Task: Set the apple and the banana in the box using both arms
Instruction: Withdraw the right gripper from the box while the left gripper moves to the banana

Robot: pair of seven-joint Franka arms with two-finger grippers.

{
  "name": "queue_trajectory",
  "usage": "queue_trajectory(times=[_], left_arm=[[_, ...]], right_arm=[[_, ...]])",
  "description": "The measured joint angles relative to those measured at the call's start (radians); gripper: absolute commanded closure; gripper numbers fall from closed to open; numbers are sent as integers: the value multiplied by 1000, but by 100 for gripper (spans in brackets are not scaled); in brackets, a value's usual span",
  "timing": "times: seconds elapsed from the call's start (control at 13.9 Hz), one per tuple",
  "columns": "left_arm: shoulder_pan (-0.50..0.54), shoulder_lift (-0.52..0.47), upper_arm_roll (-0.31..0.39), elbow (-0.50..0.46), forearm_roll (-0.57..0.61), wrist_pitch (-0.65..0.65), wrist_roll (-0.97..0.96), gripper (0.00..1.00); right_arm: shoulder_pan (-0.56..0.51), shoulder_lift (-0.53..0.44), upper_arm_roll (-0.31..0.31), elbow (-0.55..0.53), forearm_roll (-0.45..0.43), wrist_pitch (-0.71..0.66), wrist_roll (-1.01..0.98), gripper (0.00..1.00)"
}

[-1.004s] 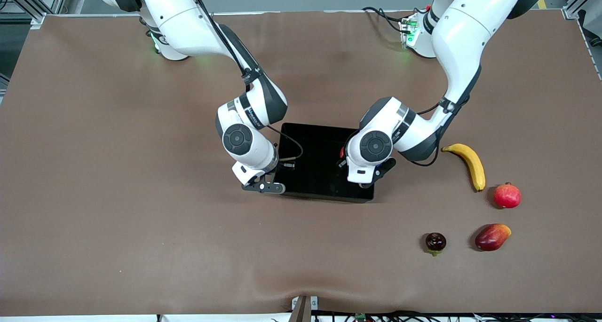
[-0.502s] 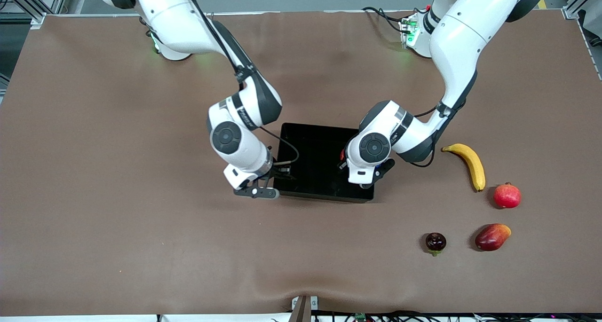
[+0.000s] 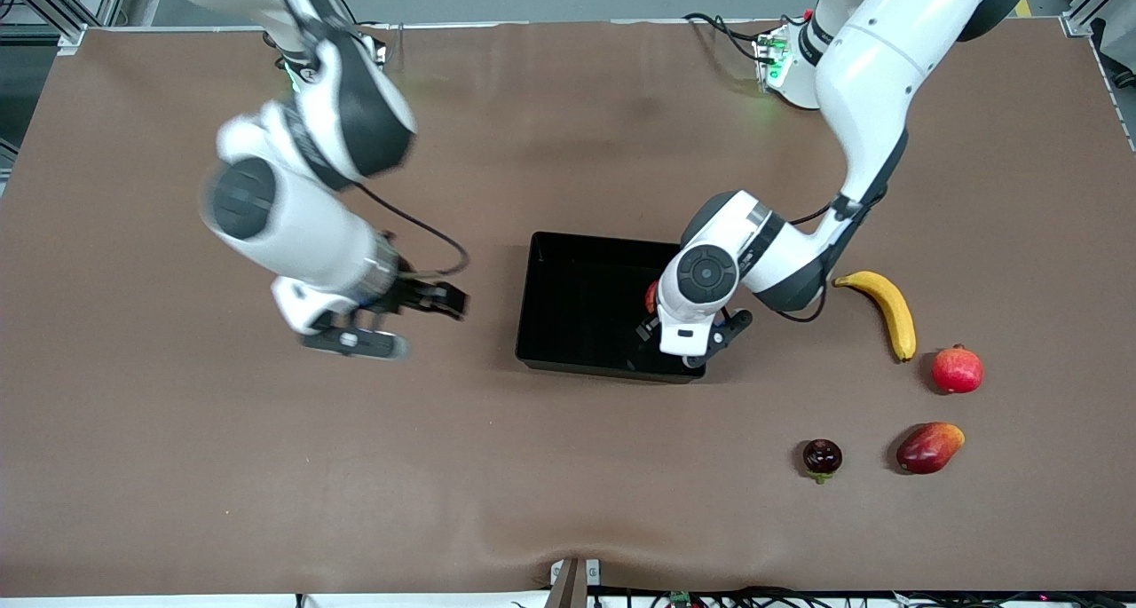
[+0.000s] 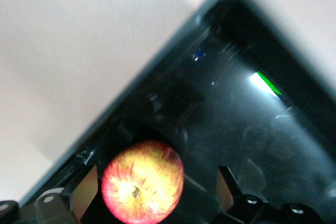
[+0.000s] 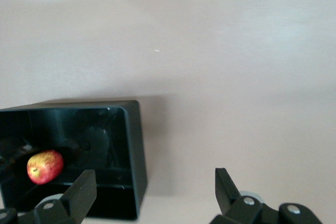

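The black box (image 3: pixel 577 311) lies mid-table. The apple (image 3: pixel 650 296), red with yellow streaks, lies in the box at the end toward the left arm, mostly hidden under that arm's hand. My left gripper (image 3: pixel 658 313) hangs over it. In the left wrist view the apple (image 4: pixel 143 181) sits on the box floor (image 4: pixel 236 119) between my left gripper's (image 4: pixel 155 174) open fingers, with a gap on one side. My right gripper (image 3: pixel 451 302) is open and empty over bare table beside the box. In the right wrist view my right gripper (image 5: pixel 152 179) faces the box (image 5: pixel 131 150) and the apple (image 5: pixel 44 166). The banana (image 3: pixel 883 311) lies on the table toward the left arm's end.
A plain red round fruit with a crown tip (image 3: pixel 958 369) lies next to the banana's nearer tip. A red-orange mango (image 3: pixel 928 447) and a small dark fruit (image 3: pixel 822 457) lie nearer the front camera than the banana.
My right arm has pulled away from the box's edge toward its own end of the table, with its gripper open. My left gripper has stayed over the box with only a small shift.
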Motion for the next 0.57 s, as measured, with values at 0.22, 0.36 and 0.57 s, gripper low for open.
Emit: queue_trajectory(times=[0.22, 0.36, 0.57], left_arm=[[41, -94, 0, 95, 0, -143, 79, 0], [101, -156, -1, 114, -8, -185, 178, 0], [217, -194, -1, 108, -42, -254, 314, 0]], right_arm=[[-133, -102, 56, 0, -36, -113, -28, 0], [-222, -162, 114, -1, -117, -174, -45, 0], [-356, -220, 205, -9, -180, -235, -142, 0]])
